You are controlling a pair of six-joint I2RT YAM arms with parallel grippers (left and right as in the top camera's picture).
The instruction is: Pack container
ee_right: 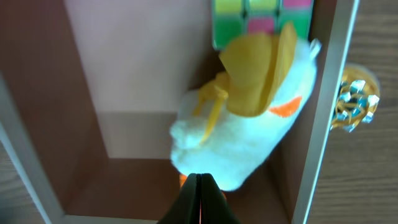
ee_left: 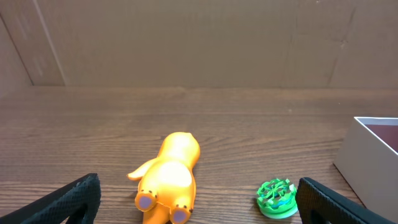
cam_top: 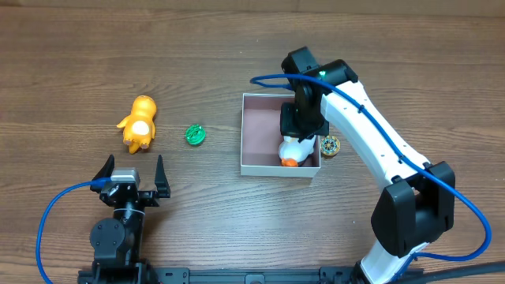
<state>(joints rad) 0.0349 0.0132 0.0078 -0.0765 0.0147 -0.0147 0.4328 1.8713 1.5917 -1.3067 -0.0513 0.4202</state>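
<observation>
The container (cam_top: 260,126) is a shallow white-walled box with a dull pink inside, at the table's middle right. A white plush duck (cam_top: 293,148) with yellow and orange parts lies in its right half, next to a colourful cube (ee_right: 261,15). My right gripper (ee_right: 199,177) hangs over the box with its fingers pressed together just above the duck (ee_right: 249,143). A sliver of orange shows at the tips. My left gripper (cam_top: 132,170) stands wide open near the front left. An orange toy animal (ee_left: 168,180) and a green disc (ee_left: 277,198) lie just beyond its fingers.
A gold and dark disc (cam_top: 330,145) lies on the table against the outside of the box's right wall (ee_right: 323,124). The orange toy (cam_top: 140,122) and green disc (cam_top: 195,135) sit left of the box. The right arm reaches over the box from the front right.
</observation>
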